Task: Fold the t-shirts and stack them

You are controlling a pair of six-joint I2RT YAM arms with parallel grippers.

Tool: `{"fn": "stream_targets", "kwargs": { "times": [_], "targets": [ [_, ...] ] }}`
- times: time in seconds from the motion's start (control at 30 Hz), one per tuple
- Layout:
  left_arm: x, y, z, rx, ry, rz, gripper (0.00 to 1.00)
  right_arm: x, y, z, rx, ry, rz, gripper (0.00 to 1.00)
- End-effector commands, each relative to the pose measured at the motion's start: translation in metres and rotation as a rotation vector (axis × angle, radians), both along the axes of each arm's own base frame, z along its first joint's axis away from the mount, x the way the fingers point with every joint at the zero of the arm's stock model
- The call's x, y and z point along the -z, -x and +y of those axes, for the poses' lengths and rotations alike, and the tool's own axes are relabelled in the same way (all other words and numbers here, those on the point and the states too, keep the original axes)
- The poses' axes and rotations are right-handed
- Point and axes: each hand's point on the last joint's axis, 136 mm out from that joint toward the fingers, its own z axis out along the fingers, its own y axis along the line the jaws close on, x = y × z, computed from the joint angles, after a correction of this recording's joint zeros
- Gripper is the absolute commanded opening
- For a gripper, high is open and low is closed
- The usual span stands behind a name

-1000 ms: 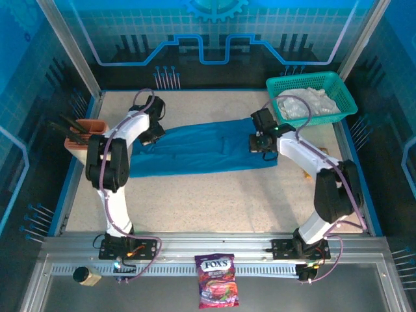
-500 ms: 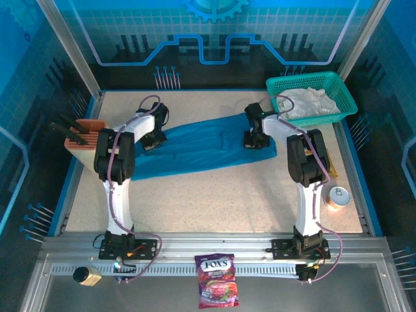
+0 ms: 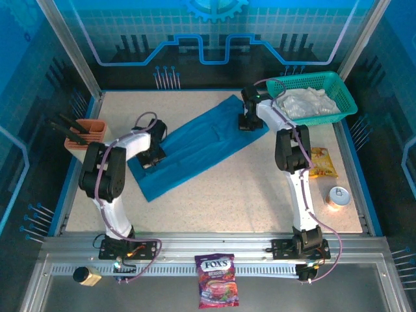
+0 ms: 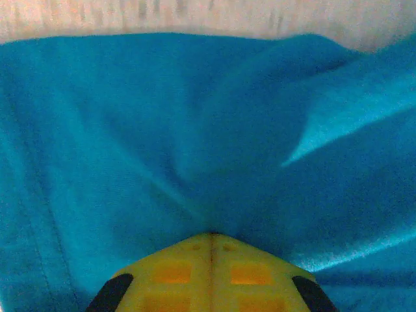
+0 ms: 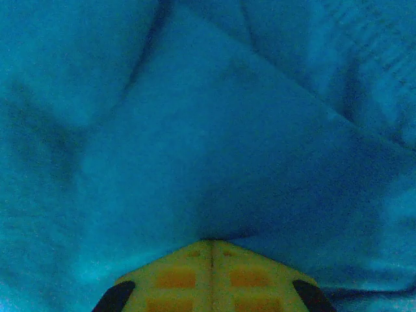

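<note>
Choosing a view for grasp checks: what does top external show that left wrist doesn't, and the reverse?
Top external: the whole teal t-shirt lying diagonally on the table, the right claw at its far end, and the white t-shirt in the green basket.
Left wrist: the left claw close up, its yellow fingertips pressed together and creases in the cloth fanning out from the pinch.
Both: the left claw shut on the teal t-shirt.

A teal-green plastic mesh basket sits at the far right corner of the speckled beige table. A yellow snack packet and a round metal tin lie near the right edge (just apart). An orange-brown block holding black tools stands at the left, and a purple Foxs candy bag lies on the front rail.
</note>
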Motion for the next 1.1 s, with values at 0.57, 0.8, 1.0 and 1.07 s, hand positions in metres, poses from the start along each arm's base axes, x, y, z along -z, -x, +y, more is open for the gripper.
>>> {"fn": "stream_targets", "kwargs": {
  "times": [0.57,0.8,1.0,1.07],
  "targets": [
    [-0.057,0.104,-0.125,0.207,0.212,-0.078,0.05,-0.027,-0.037,0.033,0.04,-0.334,-0.007,0.0],
    [-0.118,0.097,-0.081,0.21,0.03,-0.172,0.2,-0.121,0.005,0.021,0.036,-0.292,-0.118,0.0],
    [-0.084,0.102,-0.049,0.119,0.07,-0.1,0.19,-0.123,0.081,0.024,0.191,-0.267,-0.058,0.0],
    [-0.067,0.102,-0.042,0.091,0.084,-0.086,0.18,-0.109,0.103,0.038,0.203,-0.305,0.005,0.0]
  ]
}}
